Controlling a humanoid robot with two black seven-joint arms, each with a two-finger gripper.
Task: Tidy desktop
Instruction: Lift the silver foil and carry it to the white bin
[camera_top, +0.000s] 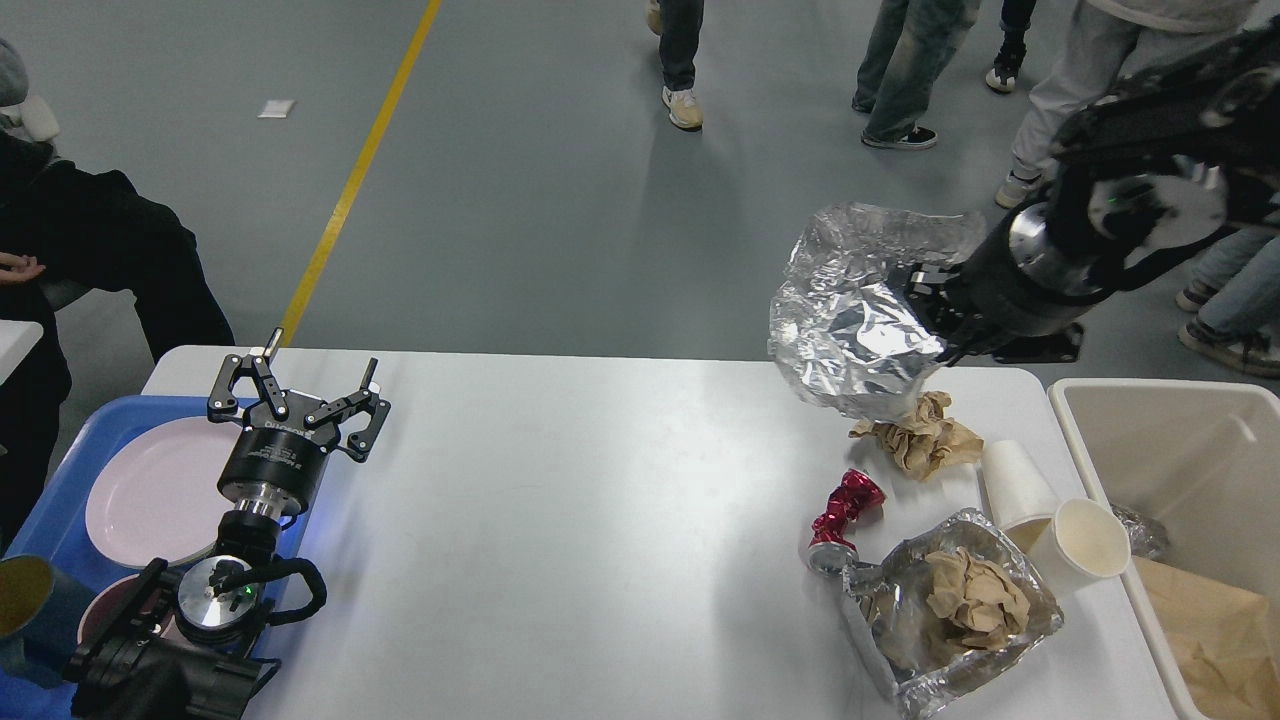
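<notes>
Only two paper cups (1050, 510) and one crushed can (843, 518).

- Looks like a robotics lab or demo hall in an industrial building.
- Wide grey sealed floor (560, 200) with a painted yellow line (350, 190).
- Bystanders' legs (900, 70) around a staged white worktop (560, 520).
- Black robot arm (250, 470) over a blue tray (60, 450).
</notes>
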